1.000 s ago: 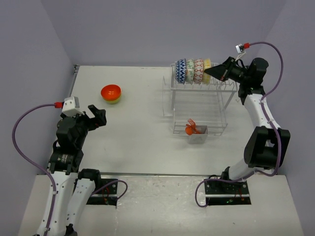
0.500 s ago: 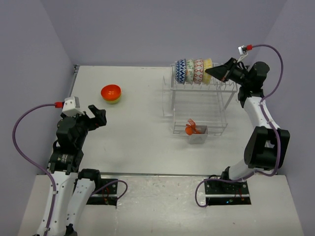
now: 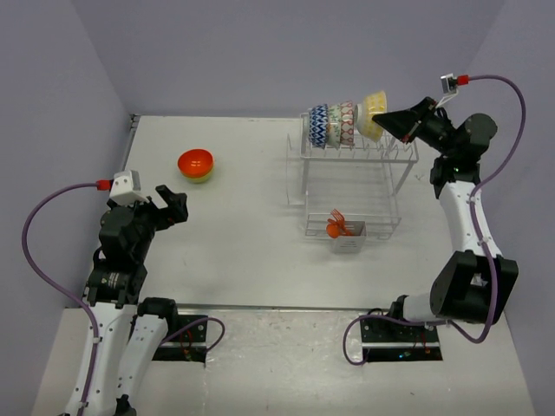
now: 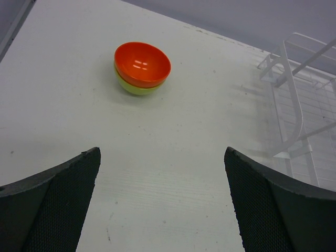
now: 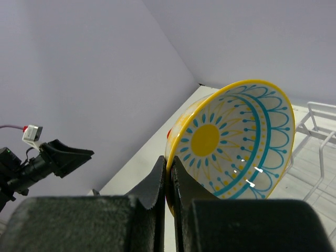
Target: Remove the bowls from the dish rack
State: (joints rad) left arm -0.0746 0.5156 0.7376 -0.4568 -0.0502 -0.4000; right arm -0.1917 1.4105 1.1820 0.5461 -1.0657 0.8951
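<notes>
1 pale yellow round bowl (image 5: 231, 139), blue sunburst pattern inside: rim pinched by the right end effector (image 5: 169, 173), clenched on it; tilted above the rack's right end, upper right of the overhead view.
3 bowls on edge in the white wire dish rack (image 3: 351, 186), top row: blue-white zigzag bowl (image 3: 319, 126), green-white patterned bowl (image 3: 334, 126), red-pink patterned bowl (image 3: 348, 121).
1 plain orange bowl (image 4: 142, 64) nested in 1 lime-green bowl (image 4: 137, 88), upper left of the white counter (image 3: 243, 234).
Left end effector (image 3: 173, 204): released, empty, lower left.

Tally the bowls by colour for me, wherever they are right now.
1 orange bowl
1 lime-green bowl
1 yellow bowl
1 blue-white zigzag bowl
1 green-white bowl
1 red-pink bowl
Total: 6 bowls
</notes>
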